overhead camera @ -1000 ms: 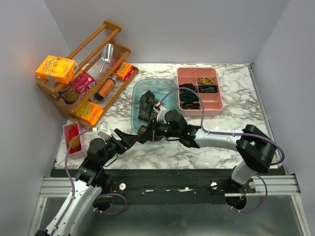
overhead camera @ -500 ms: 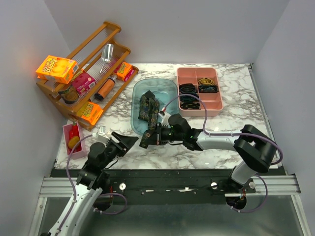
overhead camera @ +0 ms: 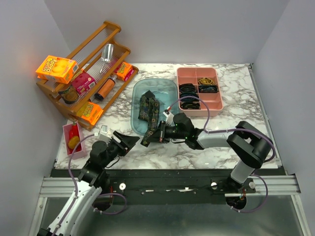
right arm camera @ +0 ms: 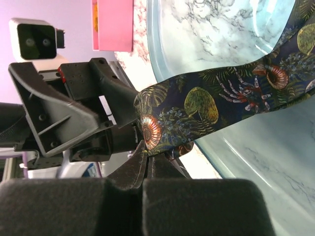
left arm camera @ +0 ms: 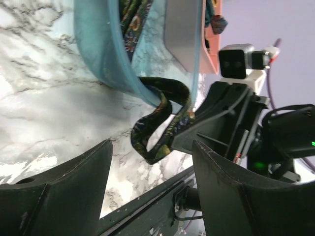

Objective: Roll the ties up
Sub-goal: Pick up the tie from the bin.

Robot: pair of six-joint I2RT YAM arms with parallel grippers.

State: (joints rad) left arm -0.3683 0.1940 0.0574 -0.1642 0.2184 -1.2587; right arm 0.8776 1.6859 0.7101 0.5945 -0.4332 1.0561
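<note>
**Right gripper (overhead camera: 151,137) clamped on tie end; left gripper (overhead camera: 131,142) standing off**

The right gripper is pinching one end of the tie (overhead camera: 149,112) between closed fingers, just near of the tray (overhead camera: 167,96) and low over the table (overhead camera: 236,123). The tie is running from inside the tray, over its near rim, and down to that grip. The held end is curling into a loose loop rather than a tight coil.

The left gripper is hanging just left of the loop, jaws spread wide and carrying nothing.

Change noted: a second ago the two grippers were closer together at the tie end. The left one is now keeping its place, and the right one is easing nearer with its hold unbroken. More of the tie is being pulled out along the tray.

Assessment: the left gripper appears to have no contact, so only one hand is controlling the fabric. Rolling is not yet showing. Most of the tie is lying unrolled, and part of it is bunching in the tray, which may drag against the rim.
</note>
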